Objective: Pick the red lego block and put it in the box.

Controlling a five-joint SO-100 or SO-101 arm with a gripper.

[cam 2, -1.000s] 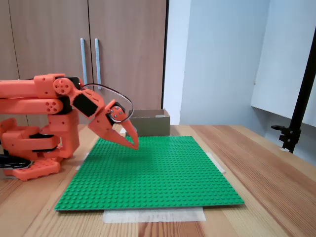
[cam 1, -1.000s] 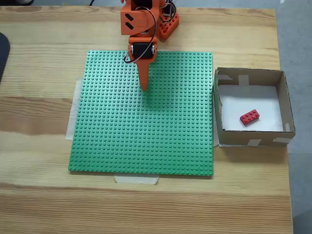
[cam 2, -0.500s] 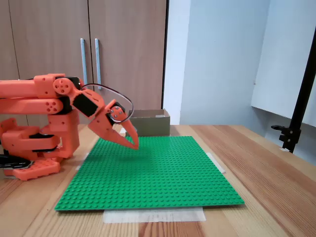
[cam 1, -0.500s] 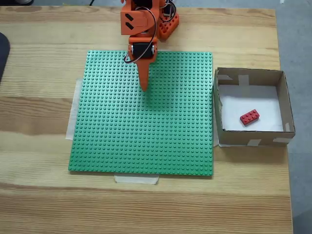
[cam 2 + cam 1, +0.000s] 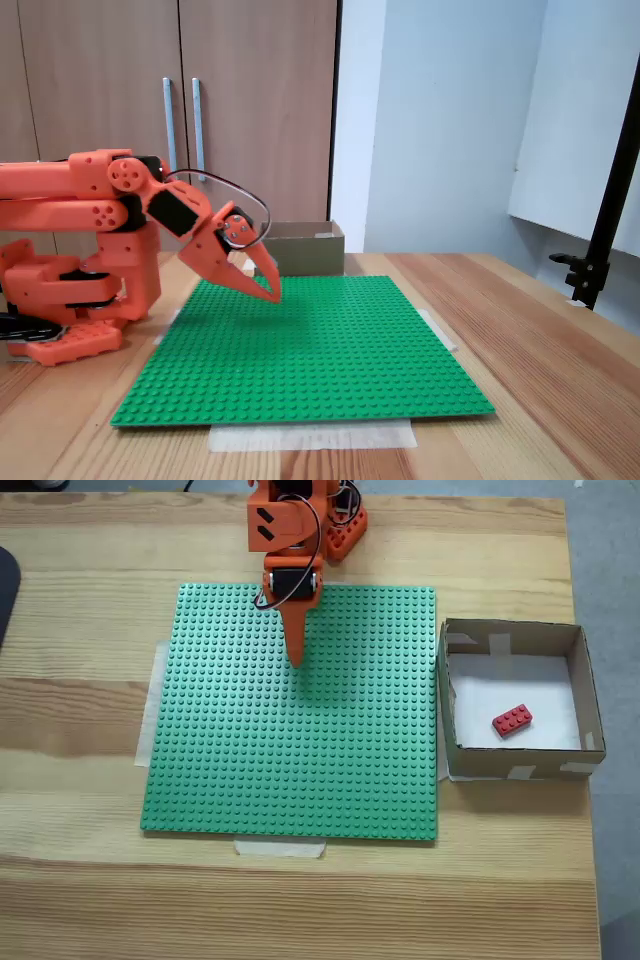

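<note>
The red lego block [image 5: 511, 721] lies on the white floor of the box [image 5: 577, 670], tilted, toward the near right part. From the side, the box [image 5: 305, 248] stands behind the baseplate, its inside hidden. My orange gripper [image 5: 296, 661] is shut with nothing in it, pointing down over the upper middle of the green baseplate [image 5: 300, 760], well left of the box. In the side view the gripper [image 5: 273, 295] hovers just above the plate's studs.
The arm's base [image 5: 335, 530] sits at the table's far edge. Tape strips [image 5: 279, 848] hold the baseplate to the wooden table [image 5: 80, 720]. A dark object [image 5: 6, 590] lies at the left edge. A black stand [image 5: 600, 230] rises at the right.
</note>
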